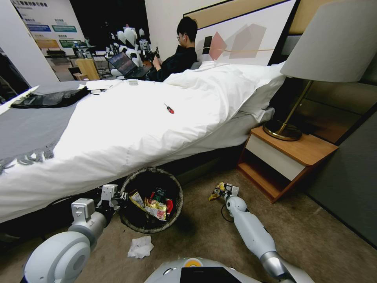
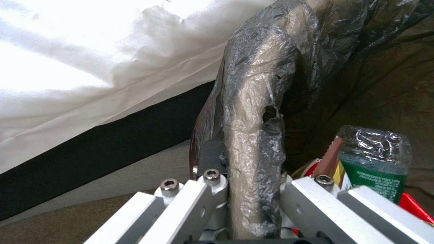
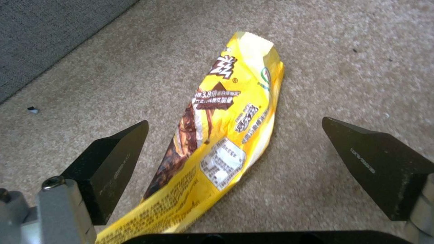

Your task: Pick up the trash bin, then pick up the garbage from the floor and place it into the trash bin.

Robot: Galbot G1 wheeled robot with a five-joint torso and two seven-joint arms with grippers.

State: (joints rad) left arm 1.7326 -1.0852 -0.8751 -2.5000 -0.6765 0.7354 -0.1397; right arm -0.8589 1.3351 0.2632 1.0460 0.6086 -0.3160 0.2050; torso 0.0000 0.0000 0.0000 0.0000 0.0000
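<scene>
Round white plastic trash bin [image 1: 129, 220] with dark liner (holding wrappers, green-labelled bottle [image 2: 377, 166]) is clamped at its rim by left gripper [image 1: 118, 195]; right gripper [image 3: 235, 162], jaws apart, straddles yellow snack wrapper [image 3: 226, 135].

You are looking at a trash bin [image 1: 151, 226] showing a dark brown-black liner [image 2: 257, 112], grey and glossy where it is folding over the pale rim. Inside, a bottle [image 2: 375, 166] is wearing a green label with white print. The wrapper [image 3: 217, 142] on the beige carpet [image 3: 352, 61] is shining yellow, with brown chocolate patterning and a white panel. A white tissue [image 1: 140, 247] is lying on that carpet. The duvet [image 1: 129, 125] is glowing white, and the screwdriver [image 1: 169, 109] is showing a red handle.
</scene>
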